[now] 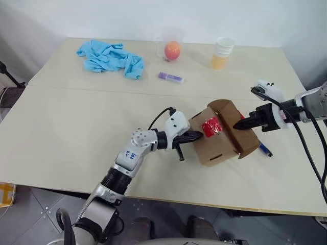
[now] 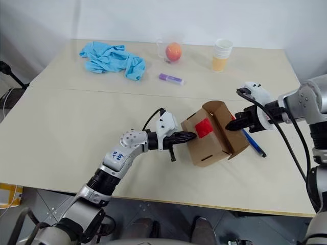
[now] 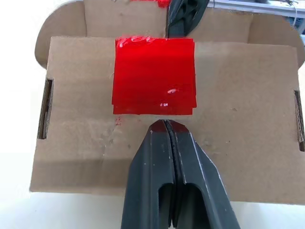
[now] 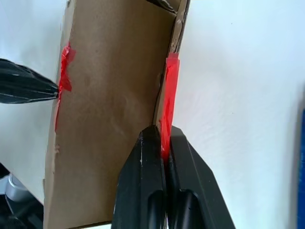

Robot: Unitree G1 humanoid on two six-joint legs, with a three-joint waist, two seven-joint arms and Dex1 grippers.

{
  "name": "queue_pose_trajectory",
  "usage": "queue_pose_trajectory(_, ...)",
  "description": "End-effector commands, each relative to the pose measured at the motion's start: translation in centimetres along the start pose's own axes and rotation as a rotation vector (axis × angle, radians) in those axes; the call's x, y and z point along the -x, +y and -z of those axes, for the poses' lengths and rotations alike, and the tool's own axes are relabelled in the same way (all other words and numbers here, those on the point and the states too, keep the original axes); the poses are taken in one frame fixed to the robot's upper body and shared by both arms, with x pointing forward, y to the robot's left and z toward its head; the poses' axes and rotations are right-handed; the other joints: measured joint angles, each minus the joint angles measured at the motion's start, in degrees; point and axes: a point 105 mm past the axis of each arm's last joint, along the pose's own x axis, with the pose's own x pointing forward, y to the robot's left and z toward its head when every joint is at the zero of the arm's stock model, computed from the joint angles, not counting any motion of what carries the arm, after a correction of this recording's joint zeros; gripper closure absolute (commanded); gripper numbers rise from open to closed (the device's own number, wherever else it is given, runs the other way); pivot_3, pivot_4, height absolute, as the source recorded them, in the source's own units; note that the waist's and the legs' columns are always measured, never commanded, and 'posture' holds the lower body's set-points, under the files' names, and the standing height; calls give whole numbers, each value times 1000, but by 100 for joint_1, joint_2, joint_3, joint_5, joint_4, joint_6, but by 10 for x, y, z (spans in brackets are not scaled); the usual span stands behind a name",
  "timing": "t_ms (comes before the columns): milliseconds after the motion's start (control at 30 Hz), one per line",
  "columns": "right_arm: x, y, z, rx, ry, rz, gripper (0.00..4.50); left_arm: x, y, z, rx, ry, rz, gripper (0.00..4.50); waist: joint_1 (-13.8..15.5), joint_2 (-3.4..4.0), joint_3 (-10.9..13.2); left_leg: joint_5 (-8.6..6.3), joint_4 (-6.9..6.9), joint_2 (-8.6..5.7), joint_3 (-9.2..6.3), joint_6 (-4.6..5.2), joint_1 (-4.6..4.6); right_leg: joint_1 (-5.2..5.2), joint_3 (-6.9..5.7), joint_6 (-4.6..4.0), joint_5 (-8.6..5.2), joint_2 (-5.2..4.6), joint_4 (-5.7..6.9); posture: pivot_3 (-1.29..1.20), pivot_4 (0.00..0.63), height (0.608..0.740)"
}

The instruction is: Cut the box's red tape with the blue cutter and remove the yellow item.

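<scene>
The box (image 1: pixel 219 133) sits on the table (image 1: pixel 76 132), near the front edge & a bit to the right of the middle. It is tipped, w/ its top flap lifted up.

The red tape (image 1: pixel 210 127) is on the box face that looks toward the left gripper. In the right wrist view, a strip of red tape also runs along the edge of the raised flap.

The left gripper (image 1: pixel 195 135) is shut, w/ nothing in it. Its tip pushes on the box face just under the red patch; in the left wrist view the two fingers (image 3: pixel 157 157) are pressed together.

The right gripper (image 1: pixel 241 123) is on the other side of the box. It is closed on the edge of the raised flap, right where the red strip is.

The blue cutter (image 1: pixel 264 149) lies flat on the table just right of the box, under the right arm. No gripper holds it.

At the back of the table: a blue cloth (image 1: pixel 110 58) on the left, an orange ball (image 1: pixel 172 50) in a clear cup, a purple tube (image 1: pixel 170 77) in front of the ball, & a stack of paper cups (image 1: pixel 222 53) to the right.
</scene>
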Motion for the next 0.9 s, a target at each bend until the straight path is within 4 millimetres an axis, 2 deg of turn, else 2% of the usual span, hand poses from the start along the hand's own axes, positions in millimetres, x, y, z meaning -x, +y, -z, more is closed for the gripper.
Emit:
queue_pose_trajectory(33, 16, 9, -8, 70, -24, 20, 4470, -3, -11, 16, 19, 48, 6, 4500, 10, -2, 1, 0, 0, -1, -1, 0, -1, 0, 0, 0, 0, -1, -1, 0, 150, 740)
queue_pose_trajectory(300, 32, 23, -10, 144, -26, 30, 4470, -3, -18, 16, 27, 15, -7, 4500, -6, -8, 26, 0, 0, 1, -4, 0, -8, -3, -5, 0, 0, 0, -6, 0, 150, 740)
queue_pose_trajectory(467, 34, 36, -7, 222, -5, 47, 4470, -6, -20, 14, 50, -17, -28, 4500, -11, -12, 46, 0, 0, 4, -3, 0, -15, -12, -6, -1, 0, 1, -6, 0, 150, 740)
queue_pose_trajectory(700, 24, 57, -2, 295, 5, 33, 4470, -8, -19, 16, 70, -15, -53, 4500, -4, -19, 50, 0, 1, 6, -4, 0, -24, -19, -7, -1, 0, 1, -5, 0, 150, 740)
queue_pose_trajectory(900, 11, 67, 8, 291, 17, 2, 4470, 3, -19, 24, 79, 44, -43, 4500, -12, -25, 54, 0, 3, 9, -4, 0, -26, -19, -13, -1, -1, 3, -5, 0, 150, 740)
